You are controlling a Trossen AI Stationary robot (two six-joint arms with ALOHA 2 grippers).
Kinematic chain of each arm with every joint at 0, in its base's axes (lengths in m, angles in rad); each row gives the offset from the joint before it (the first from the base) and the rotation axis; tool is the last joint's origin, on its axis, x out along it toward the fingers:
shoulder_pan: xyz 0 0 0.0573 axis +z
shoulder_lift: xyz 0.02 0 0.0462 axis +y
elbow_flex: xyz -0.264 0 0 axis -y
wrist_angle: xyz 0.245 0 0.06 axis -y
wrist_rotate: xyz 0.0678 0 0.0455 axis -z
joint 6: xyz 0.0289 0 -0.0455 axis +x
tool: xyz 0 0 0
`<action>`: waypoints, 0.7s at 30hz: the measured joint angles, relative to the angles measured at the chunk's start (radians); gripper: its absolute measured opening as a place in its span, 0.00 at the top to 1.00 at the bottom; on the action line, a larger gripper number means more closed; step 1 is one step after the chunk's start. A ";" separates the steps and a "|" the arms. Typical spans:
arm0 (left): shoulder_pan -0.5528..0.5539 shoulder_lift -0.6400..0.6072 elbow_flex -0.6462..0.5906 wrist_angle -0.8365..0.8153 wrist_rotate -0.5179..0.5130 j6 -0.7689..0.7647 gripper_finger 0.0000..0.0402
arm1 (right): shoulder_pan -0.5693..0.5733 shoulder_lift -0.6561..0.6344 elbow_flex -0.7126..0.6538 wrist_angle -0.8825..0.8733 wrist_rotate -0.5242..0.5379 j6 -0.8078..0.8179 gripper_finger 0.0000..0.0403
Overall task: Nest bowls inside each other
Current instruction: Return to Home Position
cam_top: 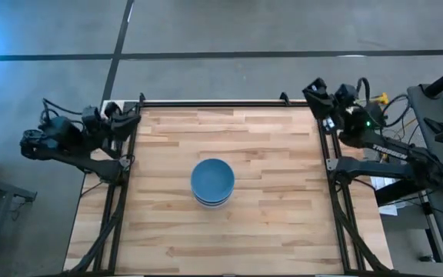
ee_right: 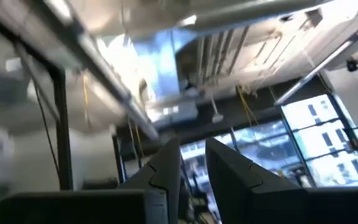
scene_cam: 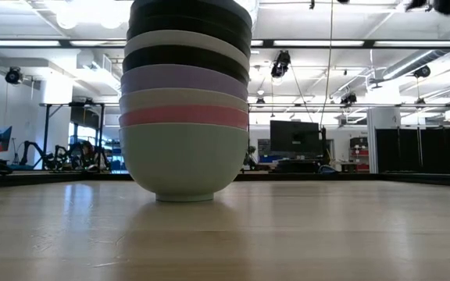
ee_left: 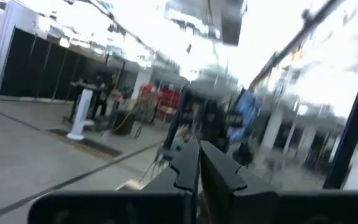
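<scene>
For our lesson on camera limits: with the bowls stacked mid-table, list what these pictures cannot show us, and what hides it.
High view: the blue bowl on top covers the bowls beneath; their colours and count are hidden.
Low view: the stack is cut off by the top edge, so the blue bowl is unseen there.
Both wrist views: aimed away, showing nothing of the stack.

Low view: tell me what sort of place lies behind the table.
Probably a robotics lab or workshop hall: what look like other robot arms at far left, a dark monitor farther back, and an open industrial ceiling with bright lights.
</scene>
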 joint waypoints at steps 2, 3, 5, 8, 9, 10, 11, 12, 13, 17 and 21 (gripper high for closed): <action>0.000 -0.038 -0.089 0.115 -0.002 -0.028 1.00 | 0.003 -0.026 -0.086 0.117 0.033 0.081 0.82; 0.000 -0.058 -0.138 0.172 -0.003 -0.043 1.00 | 0.012 -0.032 -0.131 0.192 0.049 0.125 0.82; -0.002 -0.080 -0.234 0.300 0.006 -0.088 1.00 | 0.047 -0.036 -0.217 0.339 0.087 0.189 0.82; -0.002 -0.106 -0.353 0.365 0.020 -0.167 1.00 | 0.128 -0.060 -0.341 0.484 0.196 0.196 0.82; -0.003 -0.116 -0.383 0.367 0.021 -0.196 1.00 | 0.158 -0.076 -0.384 0.505 0.249 0.183 0.82; -0.003 -0.127 -0.412 0.368 0.019 -0.221 1.00 | 0.190 -0.096 -0.424 0.511 0.301 0.166 0.82; -0.003 -0.139 -0.437 0.366 0.011 -0.241 1.00 | 0.222 -0.120 -0.465 0.510 0.349 0.150 0.82; -0.003 -0.151 -0.457 0.368 0.001 -0.258 1.00 | 0.254 -0.145 -0.504 0.510 0.396 0.136 0.82; -0.003 -0.166 -0.473 0.372 -0.002 -0.263 1.00 | 0.284 -0.169 -0.539 0.511 0.437 0.120 0.82; -0.003 -0.251 -0.497 0.360 -0.023 -0.253 1.00 | 0.347 -0.311 -0.668 0.508 0.544 0.071 0.82; -0.003 -0.380 -0.485 0.310 -0.030 -0.182 1.00 | 0.318 -0.502 -0.651 0.204 0.627 0.012 0.82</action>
